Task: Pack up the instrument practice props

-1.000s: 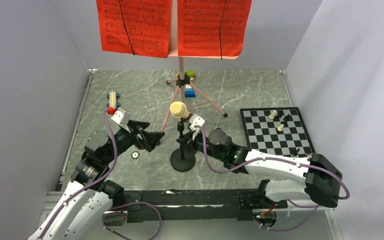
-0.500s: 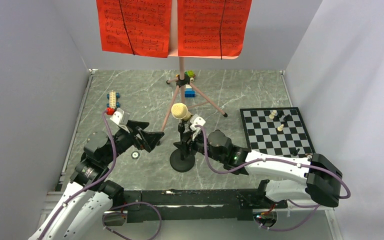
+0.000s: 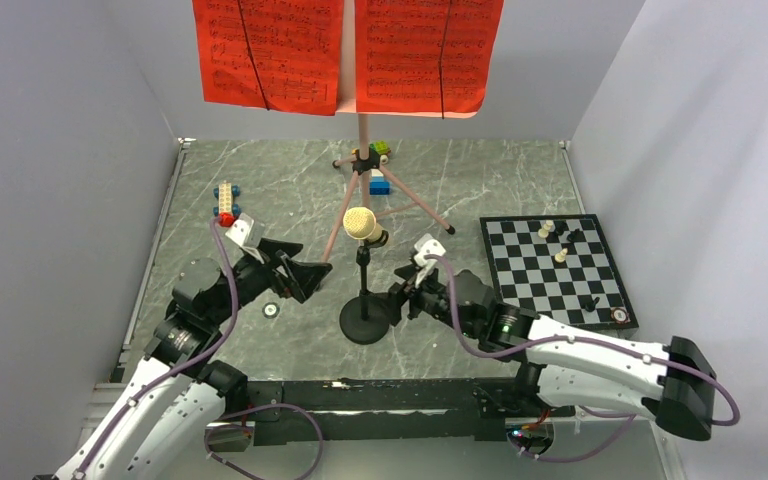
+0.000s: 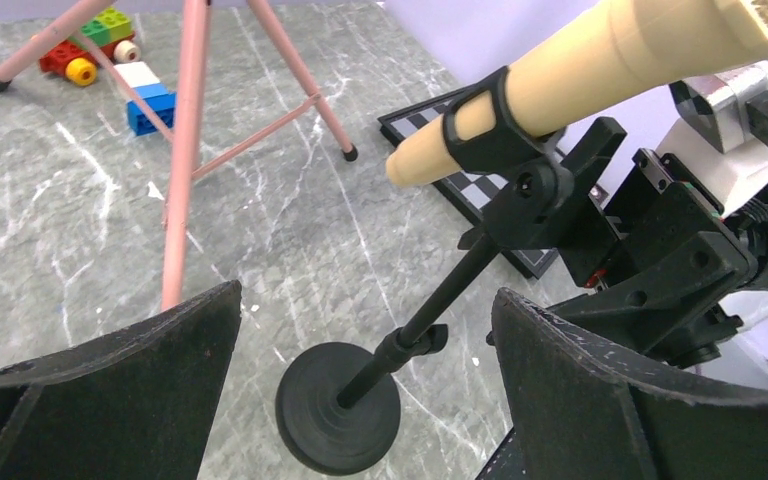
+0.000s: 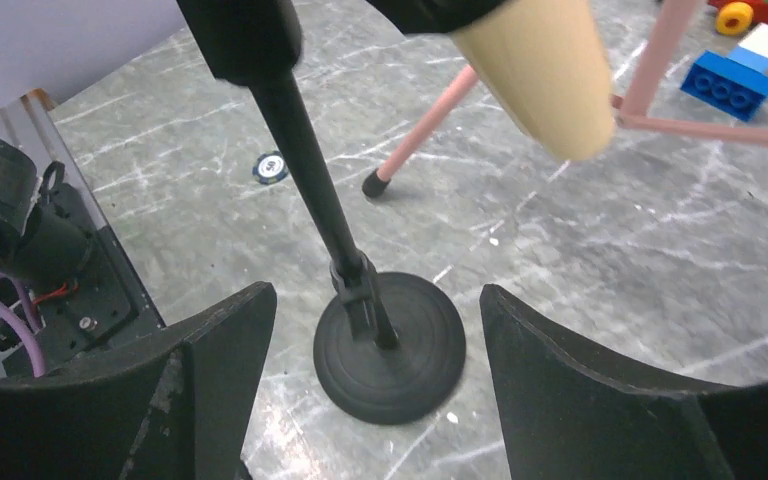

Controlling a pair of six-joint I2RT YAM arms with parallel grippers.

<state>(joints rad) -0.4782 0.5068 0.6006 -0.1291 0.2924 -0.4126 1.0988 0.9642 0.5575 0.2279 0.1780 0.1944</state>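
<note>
Honestly, we're barely started here. The pink music stand (image 3: 363,130) stands open on its tripod at the back of the desk (image 3: 480,180) with the red sheet-music pages (image 3: 268,55) propped on it. The beige microphone (image 3: 359,222) sits clipped in the black mic stand (image 3: 365,322), mid-desk toward the front. Nothing looks packed, and we can't spot any box or bag to pack into. The left pincer (image 3: 310,275) is spread wide just beside the mic stand, holding nothing, and the right pincer (image 3: 403,300) on the other side is released too. Only the overhead view gives us the pages. The right wrist view shows the stand's pole between its fingers (image 5: 210,380) with gaps on both sides. The left wrist view shows the clip (image 4: 480,125) hugging the mic's handle.
</note>
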